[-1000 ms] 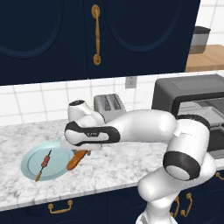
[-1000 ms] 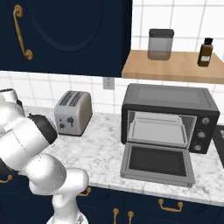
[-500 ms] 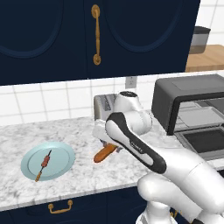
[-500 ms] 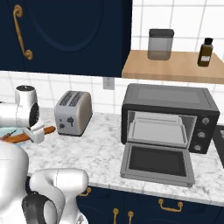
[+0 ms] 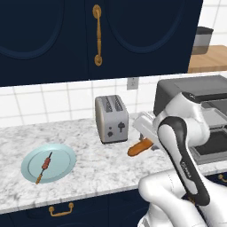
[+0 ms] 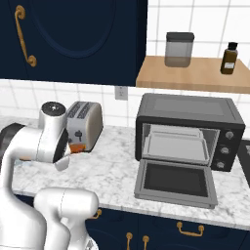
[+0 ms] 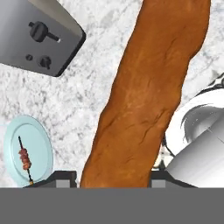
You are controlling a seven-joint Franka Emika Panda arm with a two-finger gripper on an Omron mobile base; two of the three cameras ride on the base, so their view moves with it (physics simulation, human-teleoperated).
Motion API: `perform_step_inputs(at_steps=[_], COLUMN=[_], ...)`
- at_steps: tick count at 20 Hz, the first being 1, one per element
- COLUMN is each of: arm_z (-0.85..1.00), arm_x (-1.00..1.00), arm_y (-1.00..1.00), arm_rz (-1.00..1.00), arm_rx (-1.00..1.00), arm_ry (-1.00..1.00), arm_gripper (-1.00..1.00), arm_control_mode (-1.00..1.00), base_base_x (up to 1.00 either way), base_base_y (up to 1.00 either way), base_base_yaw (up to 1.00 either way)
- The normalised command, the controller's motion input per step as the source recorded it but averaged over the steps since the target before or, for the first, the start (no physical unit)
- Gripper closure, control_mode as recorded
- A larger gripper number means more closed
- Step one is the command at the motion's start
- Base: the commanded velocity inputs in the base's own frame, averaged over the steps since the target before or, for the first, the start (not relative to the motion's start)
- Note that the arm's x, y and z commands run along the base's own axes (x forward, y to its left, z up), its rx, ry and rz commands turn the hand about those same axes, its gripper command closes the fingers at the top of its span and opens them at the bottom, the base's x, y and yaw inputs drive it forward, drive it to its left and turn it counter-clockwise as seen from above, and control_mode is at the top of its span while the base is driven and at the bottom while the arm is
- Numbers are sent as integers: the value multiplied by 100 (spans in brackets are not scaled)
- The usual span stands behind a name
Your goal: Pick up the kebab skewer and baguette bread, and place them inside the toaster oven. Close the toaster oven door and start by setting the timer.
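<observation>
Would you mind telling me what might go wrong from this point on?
The gripper holds the baguette bread near its middle, and the free ends may swing or slip. Its route to the toaster oven passes close to the silver toaster, which it might clip. The kebab skewer remains on the plate, awaiting another trip.
</observation>
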Motion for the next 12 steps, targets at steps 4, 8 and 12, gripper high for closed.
perform_step_inputs(at_steps=[4,8,12], arm_z=[66,42,31], arm_x=[-8,-10,-7], arm_y=[-100,-100,-100], arm_rz=[-15,-14,-14], arm_rx=[5,1,1], arm_ry=[-1,-4,-1], arm_gripper=[100,100,100], arm_control_mode=[-100,-100,-100], base_base_x=[0,0,0], base_base_y=[0,0,0], base_base_yaw=[0,0,0])
